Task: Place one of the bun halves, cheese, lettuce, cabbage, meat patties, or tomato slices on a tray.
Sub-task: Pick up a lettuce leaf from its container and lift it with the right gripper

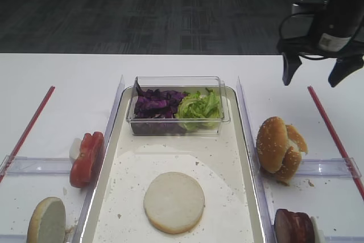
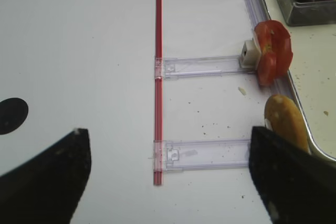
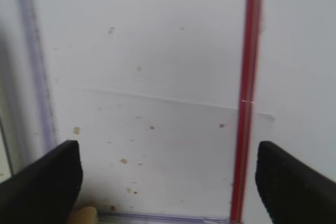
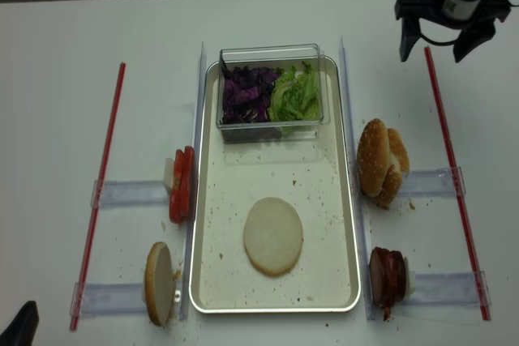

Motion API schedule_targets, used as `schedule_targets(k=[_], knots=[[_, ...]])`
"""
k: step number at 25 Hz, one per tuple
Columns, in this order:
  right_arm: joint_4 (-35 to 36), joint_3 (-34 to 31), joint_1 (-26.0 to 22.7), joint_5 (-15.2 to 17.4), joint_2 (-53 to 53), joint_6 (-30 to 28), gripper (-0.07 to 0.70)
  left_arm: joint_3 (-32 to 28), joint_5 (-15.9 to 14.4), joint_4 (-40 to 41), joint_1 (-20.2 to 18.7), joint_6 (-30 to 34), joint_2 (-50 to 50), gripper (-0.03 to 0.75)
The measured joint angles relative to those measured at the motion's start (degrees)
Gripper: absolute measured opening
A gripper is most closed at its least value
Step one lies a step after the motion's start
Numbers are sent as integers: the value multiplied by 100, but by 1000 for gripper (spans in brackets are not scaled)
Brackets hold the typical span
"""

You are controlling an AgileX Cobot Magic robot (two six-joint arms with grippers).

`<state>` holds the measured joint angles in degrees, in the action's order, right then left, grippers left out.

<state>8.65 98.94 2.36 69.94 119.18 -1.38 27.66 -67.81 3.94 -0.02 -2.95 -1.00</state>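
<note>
Hovering right claw [image 1: 311, 81] over bare tabletop [image 1: 267, 72], spread wide, pinching nothing. Holding left claw [image 2: 168, 182] spread too, empty, well apart from the food.

Seeing tray [image 1: 250, 157] off to the right claw's inner side, with a bun half [image 1: 173, 202] lying flat on it, far from the claw. Noting buns [image 1: 278, 149] nearest the right claw, toward the near edge and slightly inward, and patties [image 1: 293, 227] further the same way. Placing tomato [image 1: 86, 157] and a second, edge-standing bun [image 1: 46, 220] across the tray, closer to the left claw. Spotting cabbage [image 1: 156, 103] and lettuce [image 1: 199, 106] in a tub [image 1: 176, 79] inward of the right claw, at the tray's far end.

Probably picking the next ingredient; guessing patties or buns, being on this claw's side. Advising: dropping straight over one piece, straddling it across the width, closing gently, lifting clear of the tray rim before moving inward, steering clear of the red strip [image 1: 330, 123].

Describing feel, as a judgement: buns soft, domed, seeded, squashing easily; patties thick dark discs, firmer, maybe greasy; tomato glossy, slippery; lettuce ruffled and light; cabbage loose shreds, likely scattering; tray hard, cream, crumb-speckled, metallic rim; tub clear rigid plastic.
</note>
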Motion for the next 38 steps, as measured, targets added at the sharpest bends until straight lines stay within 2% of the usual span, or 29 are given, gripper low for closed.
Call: schedule_targets(k=[4,10,16,21,26,38], knots=[[75,4,674,-166,0,67,679,0,0,0,0,0,0,565],[289,17,1672,-592,22,296,679,0,0,0,0,0,0,565],[444,465,2290,-581,430,470,679,0,0,0,0,0,0,565],[472,857,2467,-485,623,520,679,0,0,0,0,0,0,565],[422,914,2474,-413,711,533,673,0,0,0,0,0,0,565],[312,934,2474,-365,864,544,573,0,0,0,0,0,0,565]])
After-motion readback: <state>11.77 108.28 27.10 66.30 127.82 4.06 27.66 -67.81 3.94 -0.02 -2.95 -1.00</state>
